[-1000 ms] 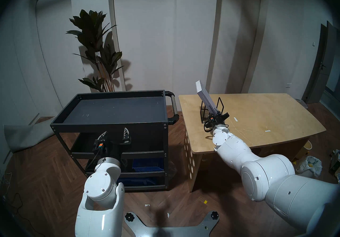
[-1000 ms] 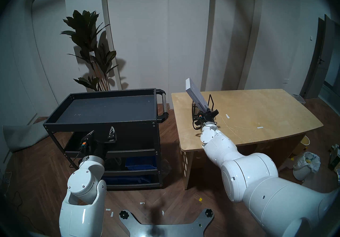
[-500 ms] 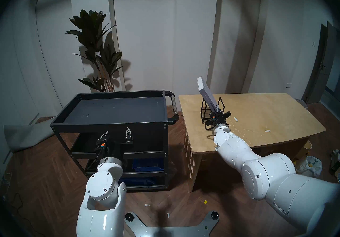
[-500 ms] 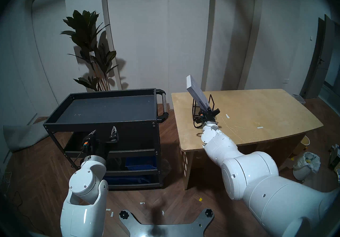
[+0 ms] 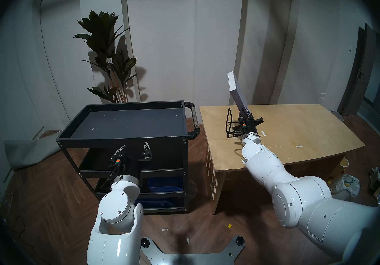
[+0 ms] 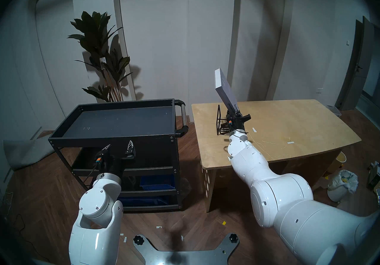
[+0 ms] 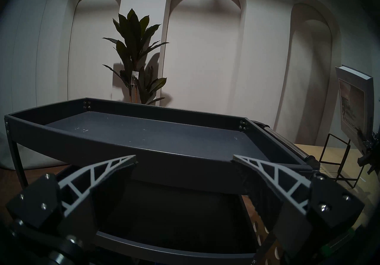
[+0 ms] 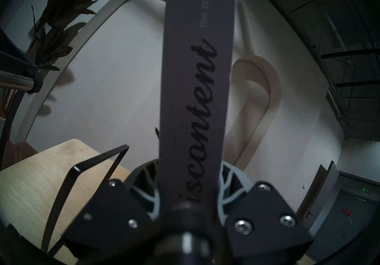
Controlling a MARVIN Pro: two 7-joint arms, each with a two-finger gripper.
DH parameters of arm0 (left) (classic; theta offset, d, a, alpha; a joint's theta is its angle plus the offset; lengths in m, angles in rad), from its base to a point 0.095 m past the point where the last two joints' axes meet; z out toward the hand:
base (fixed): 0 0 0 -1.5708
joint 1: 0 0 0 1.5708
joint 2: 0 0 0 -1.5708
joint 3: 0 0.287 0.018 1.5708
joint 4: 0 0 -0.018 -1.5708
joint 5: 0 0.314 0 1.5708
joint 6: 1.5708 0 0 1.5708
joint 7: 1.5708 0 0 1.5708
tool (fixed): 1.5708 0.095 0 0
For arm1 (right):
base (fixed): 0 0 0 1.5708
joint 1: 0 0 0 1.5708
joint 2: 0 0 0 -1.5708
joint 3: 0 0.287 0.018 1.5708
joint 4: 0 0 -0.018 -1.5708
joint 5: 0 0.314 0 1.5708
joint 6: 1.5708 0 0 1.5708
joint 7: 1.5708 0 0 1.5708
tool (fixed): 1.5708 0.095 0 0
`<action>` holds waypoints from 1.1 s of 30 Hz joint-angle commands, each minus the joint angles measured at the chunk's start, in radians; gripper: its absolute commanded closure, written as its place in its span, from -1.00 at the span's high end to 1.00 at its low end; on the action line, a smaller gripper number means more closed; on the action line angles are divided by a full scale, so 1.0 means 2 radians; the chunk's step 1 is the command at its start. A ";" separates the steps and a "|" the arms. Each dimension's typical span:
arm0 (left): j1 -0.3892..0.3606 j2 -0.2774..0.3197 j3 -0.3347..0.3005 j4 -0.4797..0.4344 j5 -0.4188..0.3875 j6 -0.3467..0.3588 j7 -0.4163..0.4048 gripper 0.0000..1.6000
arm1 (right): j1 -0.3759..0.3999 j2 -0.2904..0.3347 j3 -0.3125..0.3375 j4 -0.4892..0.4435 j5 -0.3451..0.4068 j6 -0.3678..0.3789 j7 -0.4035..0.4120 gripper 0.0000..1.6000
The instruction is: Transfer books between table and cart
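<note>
The pale grey-lavender book [image 5: 236, 91] with "Discontent" on its spine is held tilted in the air above the light plywood table [image 5: 298, 126], its top leaning left. My right gripper [image 5: 246, 115] is shut on the book's lower spine end; the right wrist view shows the spine [image 8: 197, 73] between the fingers [image 8: 144, 178]. The book's lower end is near the top of the black wire rack [image 5: 229, 122]. The black cart [image 5: 121, 139] stands left of the table with a bare tray top. My left gripper [image 5: 133, 148] is open and empty in front of the cart's front rim [image 7: 144, 145].
Blue bins [image 5: 164, 184] sit on the cart's lower shelves, and its push handle [image 5: 194, 117] faces the table. A potted plant [image 5: 107, 52] stands behind the cart. A bag-lined bin [image 5: 347, 186] and a yellow cup [image 5: 344, 162] are on the floor at the right.
My right gripper has lifted the book up and a little to the right, out of the wire rack, and the book stands more upright. My left arm has drifted slightly right.
</note>
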 commanded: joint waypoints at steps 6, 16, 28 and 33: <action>-0.010 0.002 0.000 -0.009 0.003 -0.005 0.000 1.00 | -0.021 -0.013 0.022 -0.080 0.038 -0.036 0.020 -1.00; -0.037 0.011 0.015 -0.037 0.014 -0.018 -0.012 1.00 | -0.051 -0.039 0.025 -0.142 0.069 -0.058 0.045 -1.00; -0.059 0.011 0.030 -0.110 -0.042 -0.009 -0.030 1.00 | -0.086 -0.076 0.005 -0.205 0.091 -0.072 0.072 -1.00; -0.062 0.013 0.035 -0.134 -0.069 0.000 -0.037 1.00 | -0.100 -0.091 -0.003 -0.229 0.099 -0.069 0.077 -1.00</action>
